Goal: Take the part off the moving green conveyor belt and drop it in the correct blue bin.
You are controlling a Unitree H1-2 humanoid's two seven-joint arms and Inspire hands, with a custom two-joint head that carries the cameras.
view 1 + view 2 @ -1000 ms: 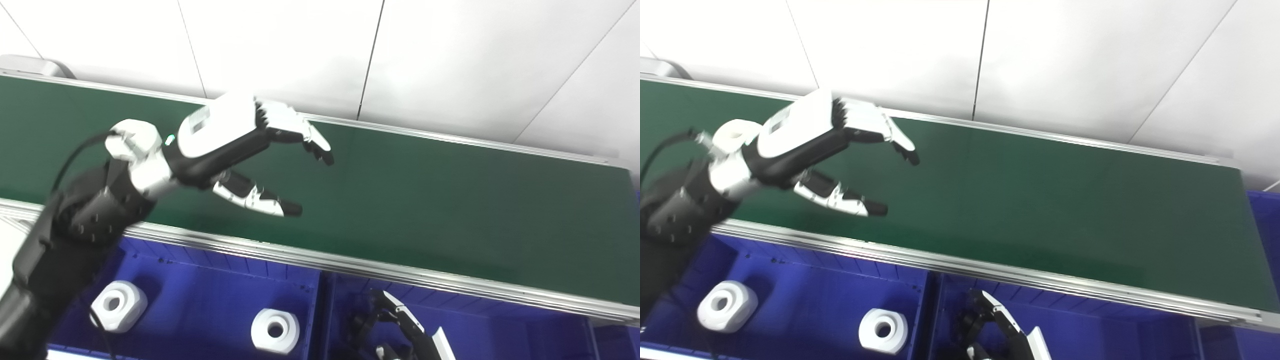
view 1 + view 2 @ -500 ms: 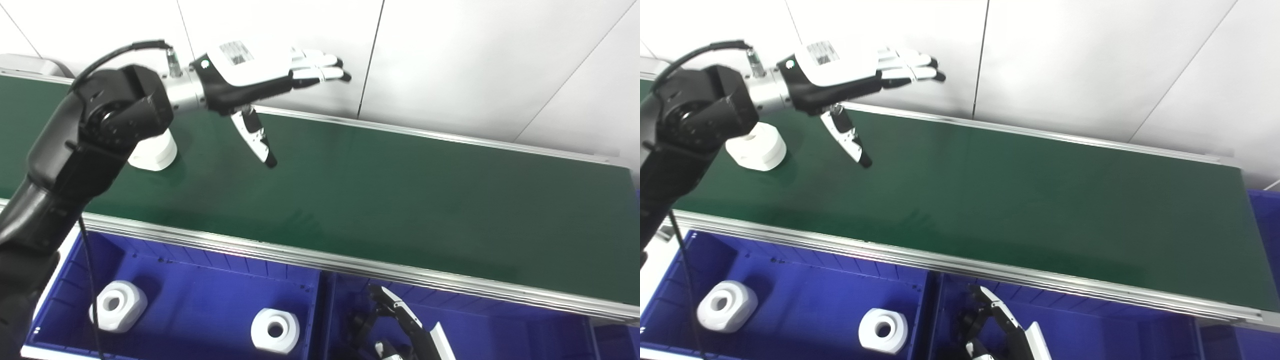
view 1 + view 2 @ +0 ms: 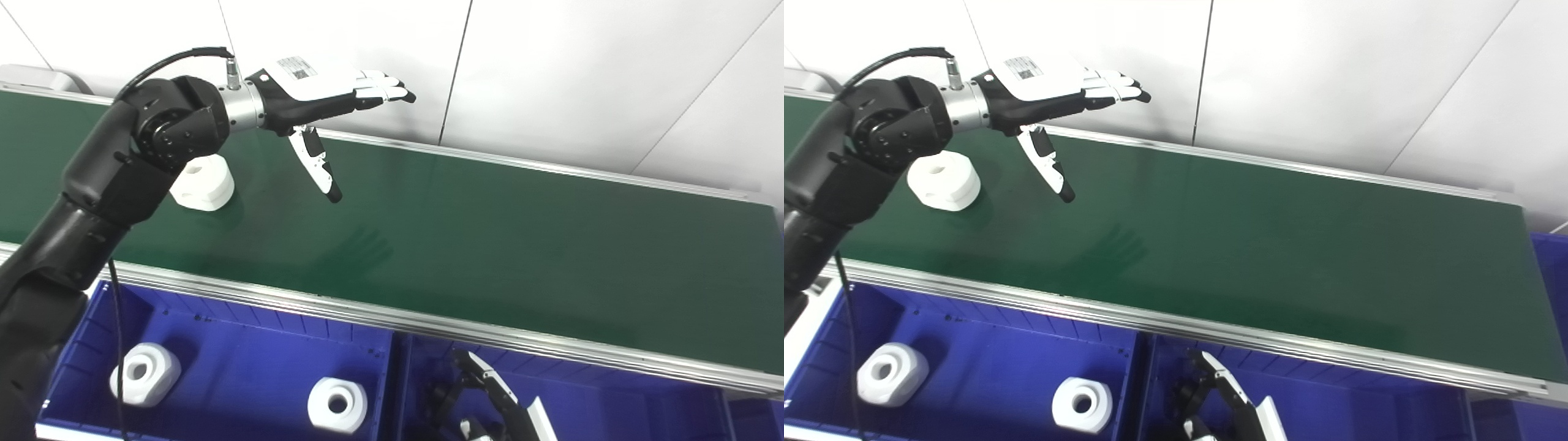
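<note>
Where the bottom edge cuts it off, the right hand (image 3: pixel 499 401) shows only partly, its grasp impossible to tell. The left hand (image 3: pixel 318 98) hovers empty, fingers spread, above the belt's (image 3: pixel 490 233) far edge, beside a half-hidden white part (image 3: pixel 944 181).

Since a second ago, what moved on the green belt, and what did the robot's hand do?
The left hand rose from low over the green belt toward its far edge and flattened out, open, thumb hanging down; it holds nothing. The white part, first partly hidden behind the arm, has ridden the belt rightward. The two white parts in the blue bin and the right hand below stayed put.
</note>
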